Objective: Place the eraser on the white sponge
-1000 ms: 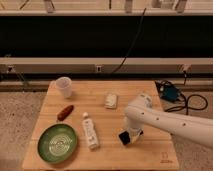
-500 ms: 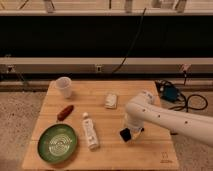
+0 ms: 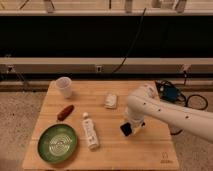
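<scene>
Eraser (image 3: 125, 130) rose slightly, clamped in tool (image 3: 129, 128), nr white sponge (image 3: 111, 101).

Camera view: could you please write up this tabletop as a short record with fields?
surface: wooden table
claw: right of the table's centre, shut on the eraser
white sponge: nothing on it, behind and left of the claw, apart from the eraser
left side: cup at the back, brown sausage-shaped item, green plate at the front
middle: white bottle lying down
task status: eraser not yet on the white sponge
</scene>
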